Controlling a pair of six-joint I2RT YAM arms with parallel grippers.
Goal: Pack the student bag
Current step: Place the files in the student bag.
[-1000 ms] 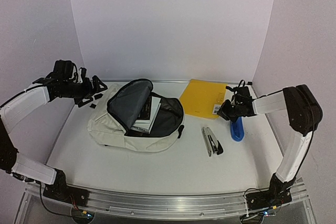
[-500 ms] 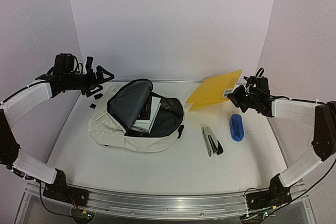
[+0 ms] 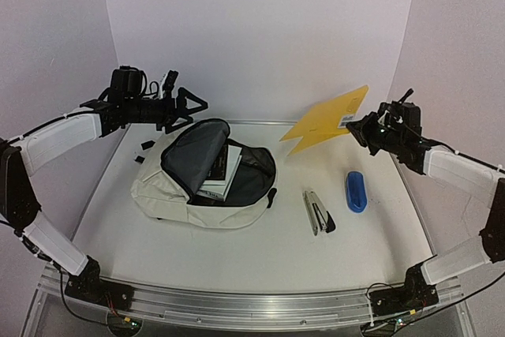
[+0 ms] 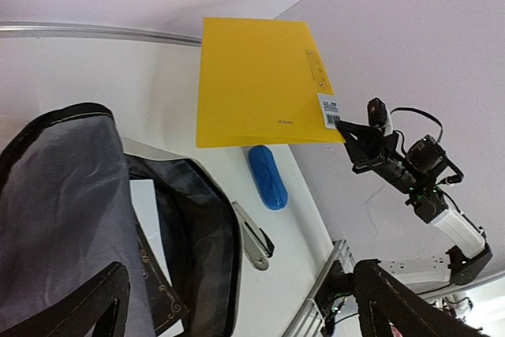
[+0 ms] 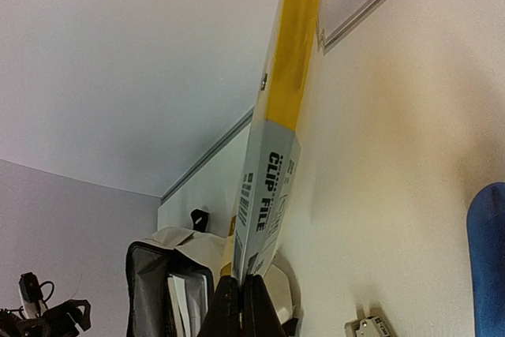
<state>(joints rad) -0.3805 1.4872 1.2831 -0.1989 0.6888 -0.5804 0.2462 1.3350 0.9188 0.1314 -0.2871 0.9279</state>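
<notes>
The student bag [image 3: 201, 187] lies on its back on the surface [image 3: 260, 250], a little toward 9 o'clock of centre, its main compartment unzipped and the grey-lined flap standing up, with books [image 3: 222, 170] already tucked inside. The step in hand looks like the transfer of the yellow clip file [image 3: 327, 120]. The right fingers [image 3: 353, 125] are pressed together on the file's labelled corner and hold it clear of the surface at about 2 o'clock from the bag, the sheet tilted and reaching out toward 9 o'clock. The right wrist view shows the pinch plainly, the two fingers shut on the thin edge just below the label. The left fingers [image 3: 193, 110] are spread wide and grip nothing, hovering above the bag's 11 o'clock edge and pointing toward 3 o'clock. A stapler [image 3: 319, 212] and a blue case [image 3: 356, 191] wait on the surface at the bag's 3 to 4 o'clock. The next move probably calls for carrying the file toward 8 o'clock until it is over the opening, turning it edge-down, and sliding it in beside the books. The file looks broad against the mouth, so a corner may catch the zipper rim; the free left fingers could hold the flap back.
</notes>
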